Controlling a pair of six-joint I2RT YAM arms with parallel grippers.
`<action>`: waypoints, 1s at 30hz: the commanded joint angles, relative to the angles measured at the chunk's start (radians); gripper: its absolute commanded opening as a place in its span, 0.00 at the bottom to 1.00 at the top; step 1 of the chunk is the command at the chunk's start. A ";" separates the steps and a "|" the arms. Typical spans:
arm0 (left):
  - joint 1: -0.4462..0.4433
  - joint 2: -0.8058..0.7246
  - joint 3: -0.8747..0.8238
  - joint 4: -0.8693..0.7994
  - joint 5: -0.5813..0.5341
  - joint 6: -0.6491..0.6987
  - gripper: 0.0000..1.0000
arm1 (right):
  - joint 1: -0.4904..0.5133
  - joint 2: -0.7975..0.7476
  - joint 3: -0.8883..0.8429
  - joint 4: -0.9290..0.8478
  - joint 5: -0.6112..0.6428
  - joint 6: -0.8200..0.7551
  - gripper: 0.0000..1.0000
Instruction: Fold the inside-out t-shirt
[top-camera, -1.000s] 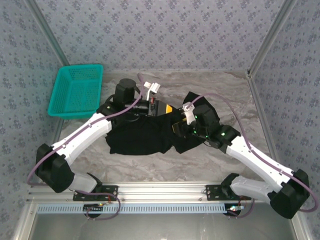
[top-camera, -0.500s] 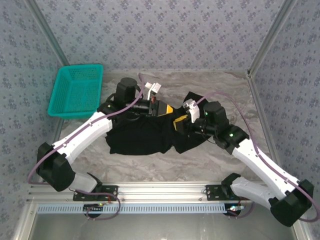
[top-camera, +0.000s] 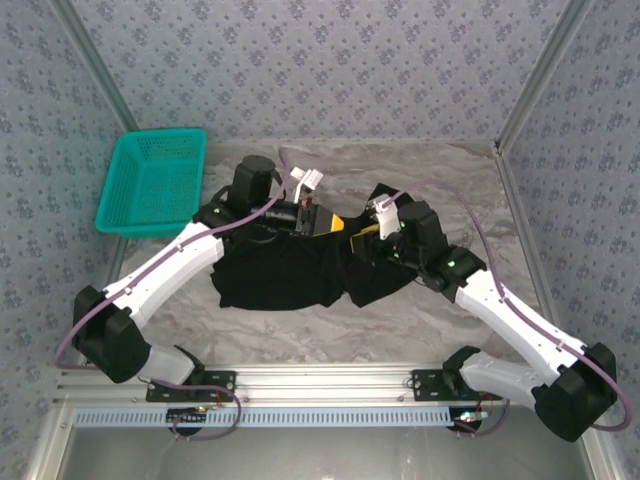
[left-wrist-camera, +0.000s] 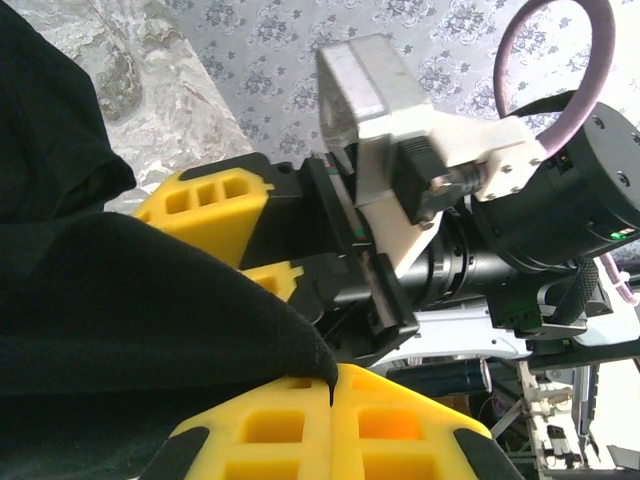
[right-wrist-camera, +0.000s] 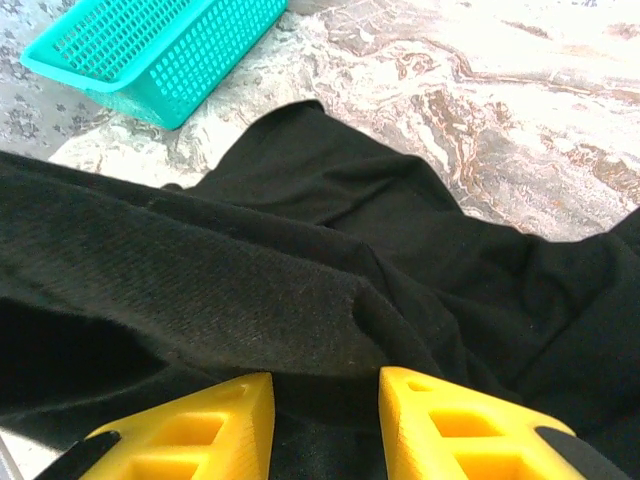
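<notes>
On the table (top-camera: 460, 180), the inside-out t-shirt (top-camera: 280, 280) lies in a dark, bumpy heap near the middle. All I see of it is plain black cloth. The teal basket (top-camera: 150, 185) sits well apart, out at ten o'clock from the shirt.

Both grippers meet at the shirt's far edge, around one o'clock. The left gripper (left-wrist-camera: 332, 385) has its yellow jaws pressed tight together, with a pinch of black cloth caught between them. The right gripper (right-wrist-camera: 323, 380) is just beside it. Its jaws stand a little apart with a fold of shirt between them, and I cannot tell if they squeeze it.

I think two things could go wrong. The grippers are so close that they might bump. And if the right one has no real hold, the cloth could slip out when the arms pull, so the shirt would bunch up instead of going flat.
</notes>
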 joint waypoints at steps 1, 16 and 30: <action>0.003 -0.021 0.030 -0.005 0.036 0.025 0.00 | 0.013 0.032 -0.006 0.030 0.058 -0.019 0.39; 0.061 -0.032 0.045 -0.289 -0.317 0.238 0.00 | -0.186 -0.054 -0.028 -0.033 -0.503 -0.013 0.00; 0.058 -0.021 -0.012 -0.262 -0.490 0.308 0.17 | -0.294 -0.068 -0.123 0.227 -0.779 0.222 0.00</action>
